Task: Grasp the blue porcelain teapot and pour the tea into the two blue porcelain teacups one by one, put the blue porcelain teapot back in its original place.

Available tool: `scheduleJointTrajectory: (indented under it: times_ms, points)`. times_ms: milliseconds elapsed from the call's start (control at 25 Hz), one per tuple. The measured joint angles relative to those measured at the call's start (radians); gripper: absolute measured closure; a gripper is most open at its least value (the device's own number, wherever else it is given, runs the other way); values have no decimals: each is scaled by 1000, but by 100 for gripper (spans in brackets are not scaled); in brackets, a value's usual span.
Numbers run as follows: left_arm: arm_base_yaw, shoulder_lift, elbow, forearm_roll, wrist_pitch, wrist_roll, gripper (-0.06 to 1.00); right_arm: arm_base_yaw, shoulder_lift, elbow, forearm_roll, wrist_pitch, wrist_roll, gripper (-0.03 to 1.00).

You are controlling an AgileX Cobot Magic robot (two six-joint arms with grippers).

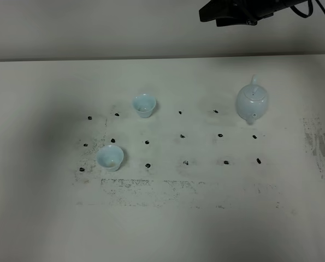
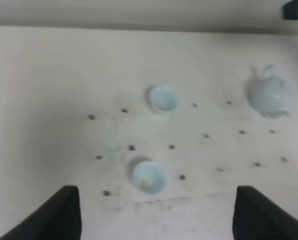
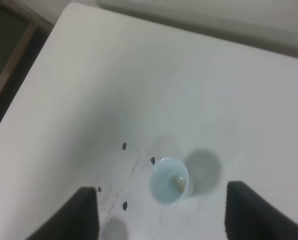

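Two blue porcelain teacups stand upright on the white surface (image 1: 47, 218), well apart from each other. The far teacup (image 1: 143, 105) is near the middle, and the near teacup (image 1: 110, 158) is closer to the front edge and further left. Both open straight upward. In the left wrist view a small tan spot shows inside each; what it is cannot be told.

The blue porcelain teapot (image 1: 252, 102) stands upright on the right half of the surface, well apart from both cups, with its lid on. Its long axis runs from the far edge toward the near edge. The curved handle rises at the far end, and what looks like the short spout faces the near edge.

A grid of small black marks (image 1: 182, 136) dots the surface between the cups and the pot, and a dark piece of the rig (image 1: 244, 11) hangs at the far right.

The left hand (image 2: 156, 197) is raised above the surface, its fingers (image 2: 58, 215) wide apart and nothing between them. The right hand (image 3: 161, 210) is also spread wide and empty above the surface; one teacup (image 3: 171, 181) shows below it, but which of the two cannot be told.
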Motion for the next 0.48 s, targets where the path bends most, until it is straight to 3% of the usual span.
scheduleJointTrajectory:
  times_ms: [120,280,480]
  points:
    - [-71,-96,106,75,-15,-16,30,-15,-7,0,3,0,13,40]
    - [-170,-180,215,202,53,-76,31,-23,-8,0,3,0,15,40]
    - [-234,-307,362,311,69,-123,34,-23,-8,0,4,0,16,40]
